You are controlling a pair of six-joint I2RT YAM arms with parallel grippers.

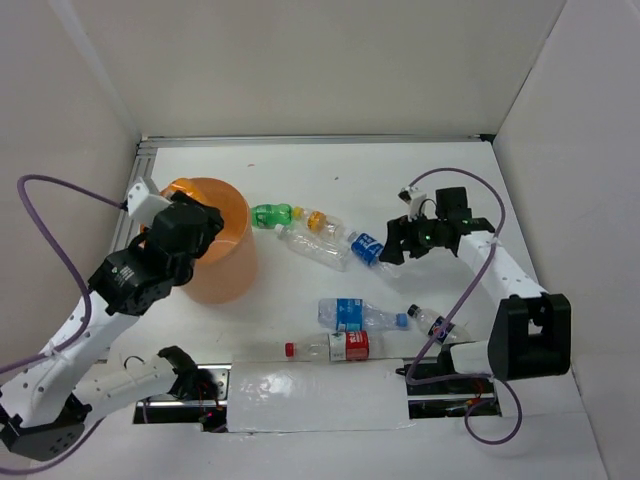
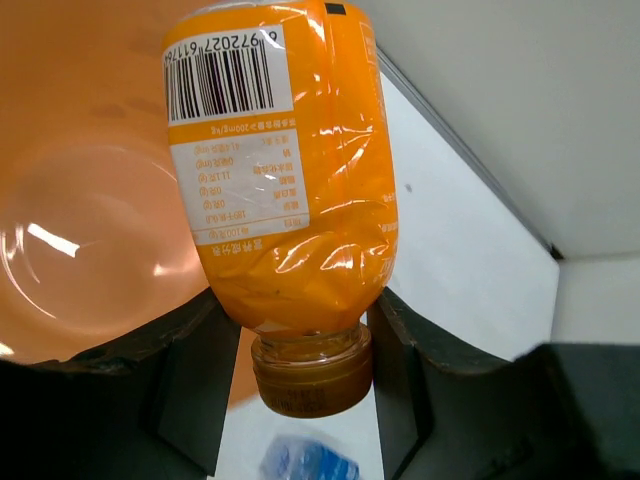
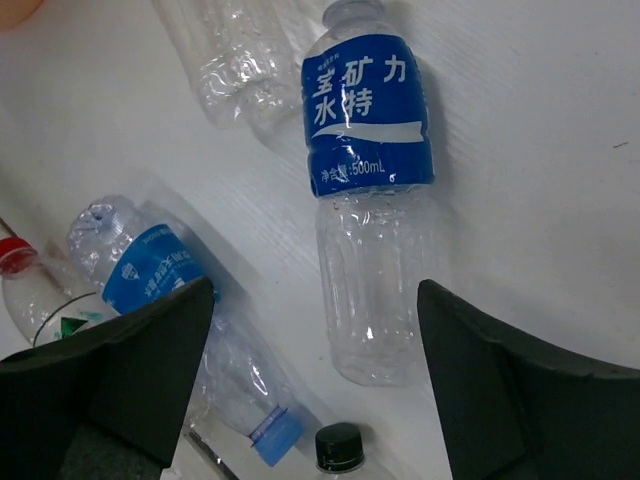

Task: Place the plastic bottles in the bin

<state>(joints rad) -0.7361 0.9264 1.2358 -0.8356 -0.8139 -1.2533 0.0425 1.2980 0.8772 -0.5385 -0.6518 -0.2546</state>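
**Top external.** The bin (image 1: 222, 275), a tapered orange bucket of smooth plastic, stands near the desk's (image 1: 300, 170) left edge, and the left hand (image 1: 185, 228) is poised over its mouth. The step in hand is judged to be the release of a carried bottle. Several other bottles are left lying across the middle of the desk, with a green bottle (image 1: 270, 215) nearest the bin. The right hand (image 1: 398, 243) is held towards the right edge, just beside a blue-labelled bottle (image 1: 366, 248).

**Left wrist.** An orange bottle (image 2: 290, 200) with a crinkled film label is gripped near its neck by the left hand, cap towards the camera. It is held above the bin's glossy, translucent inside. Only an opening of the fingers (image 2: 190, 380) is called for.

**Right wrist.** The right hand is spread wide and empty above the blue-labelled bottle, which is clear, ribbed and lying on its side. A descent and a closing across its round body would be needed next. Some give from the thin plastic may be expected.
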